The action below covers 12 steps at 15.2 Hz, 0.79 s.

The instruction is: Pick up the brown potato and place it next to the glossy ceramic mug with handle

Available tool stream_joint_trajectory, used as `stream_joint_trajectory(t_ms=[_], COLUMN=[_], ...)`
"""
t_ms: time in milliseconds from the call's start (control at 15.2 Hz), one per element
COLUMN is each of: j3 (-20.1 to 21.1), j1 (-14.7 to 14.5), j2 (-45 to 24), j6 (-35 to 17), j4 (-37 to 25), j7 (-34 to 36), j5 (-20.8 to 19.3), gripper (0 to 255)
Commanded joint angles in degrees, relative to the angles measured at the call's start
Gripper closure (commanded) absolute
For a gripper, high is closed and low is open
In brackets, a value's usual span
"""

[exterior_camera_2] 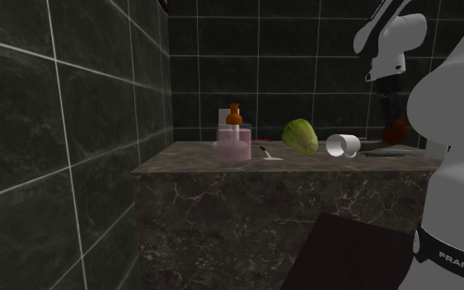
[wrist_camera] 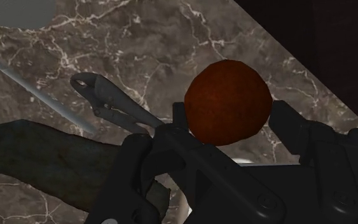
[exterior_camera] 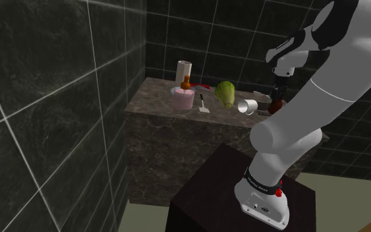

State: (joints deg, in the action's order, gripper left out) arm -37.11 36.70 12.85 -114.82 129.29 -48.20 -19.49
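My gripper (exterior_camera: 277, 99) hangs over the counter (exterior_camera: 157, 99) with the potato (wrist_camera: 228, 102) clasped between my fingers. Right below me a metal tool (wrist_camera: 107, 102) lies flat on the stone, and a long dark lump (wrist_camera: 37, 159) lies beside it. The mug (exterior_camera: 247, 106) lies on its side near me. In front of it, toward the counter's near edge, the stone is bare. Past the mug the cabbage (exterior_camera: 226, 94) stands in the way, then a small white tool (exterior_camera: 204, 105) and the soap bottle (exterior_camera: 183, 97). A tiled wall (exterior_camera: 230, 39) closes the back, and another closes the far end.
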Motion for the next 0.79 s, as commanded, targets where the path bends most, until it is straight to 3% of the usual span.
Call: stream_joint_trajectory(t_ms=[0, 726], j3=[-0.3, -2.0], j1=[-0.1, -0.2], j2=[-0.8, -6.0], j6=[-1.6, -11.0], j4=[0.9, 5.5], j7=[0.1, -0.4], j5=[0.2, 1.7], gripper=[255, 255])
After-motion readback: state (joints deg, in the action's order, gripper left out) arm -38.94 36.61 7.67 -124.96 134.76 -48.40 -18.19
